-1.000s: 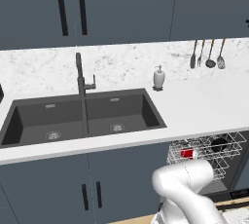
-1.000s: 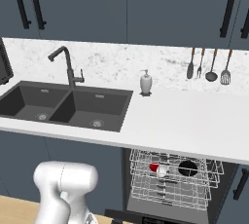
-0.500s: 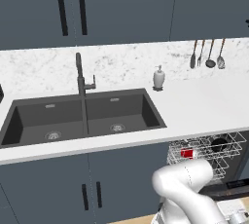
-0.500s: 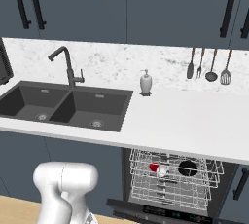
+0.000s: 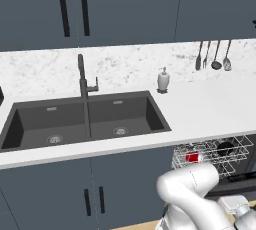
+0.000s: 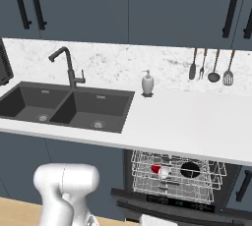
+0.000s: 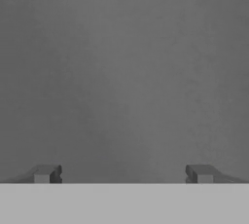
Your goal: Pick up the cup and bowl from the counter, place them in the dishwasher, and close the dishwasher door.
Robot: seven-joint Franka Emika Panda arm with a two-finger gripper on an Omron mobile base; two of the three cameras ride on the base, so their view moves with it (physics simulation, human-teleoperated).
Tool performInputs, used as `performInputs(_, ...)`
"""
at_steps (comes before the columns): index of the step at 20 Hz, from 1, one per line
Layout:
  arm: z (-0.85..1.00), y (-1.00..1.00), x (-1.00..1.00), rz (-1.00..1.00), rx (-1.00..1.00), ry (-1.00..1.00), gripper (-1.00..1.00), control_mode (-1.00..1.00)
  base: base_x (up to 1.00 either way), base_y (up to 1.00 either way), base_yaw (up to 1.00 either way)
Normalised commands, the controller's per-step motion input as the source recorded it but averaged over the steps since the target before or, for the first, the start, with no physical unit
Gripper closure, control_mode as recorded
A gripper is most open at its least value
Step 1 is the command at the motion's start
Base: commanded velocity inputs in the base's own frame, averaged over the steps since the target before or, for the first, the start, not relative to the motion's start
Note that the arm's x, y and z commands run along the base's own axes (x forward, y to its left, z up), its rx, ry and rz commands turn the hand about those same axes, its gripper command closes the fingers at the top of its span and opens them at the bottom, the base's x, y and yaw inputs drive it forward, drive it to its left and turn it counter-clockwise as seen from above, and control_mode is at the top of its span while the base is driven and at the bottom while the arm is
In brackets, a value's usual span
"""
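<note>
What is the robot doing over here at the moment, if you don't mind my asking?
The cup and bowl sit in the rack of the dishwasher. The arm is low at the dishwasher door, which is partly raised, and the gripper, jaws open and empty, faces a flat grey panel, apparently that door.

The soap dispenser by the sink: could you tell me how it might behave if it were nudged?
The soap dispenser stands upright on the counter, taller than wide with a narrow pump top, so a high push would probably tip it. Its smooth white body looks slippery, and its round shape would likely roll once down.
</note>
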Motion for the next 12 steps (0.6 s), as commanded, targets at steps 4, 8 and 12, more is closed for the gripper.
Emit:
performInputs(4, 0.01, 0.00, 1.00, 0.10, 0.02, 0.15, -1.00, -1.00, 0.00, 0.00, 0.00)
performInputs(8, -0.02, 0.00, 1.00, 0.16, 0.01, -0.07, -1.00, -1.00, 0.00, 0.00, 0.00)
performInputs(12, -0.06, 0.00, 1.00, 0.20, 0.01, -0.22, -1.00, -1.00, 0.00, 0.00, 0.00)
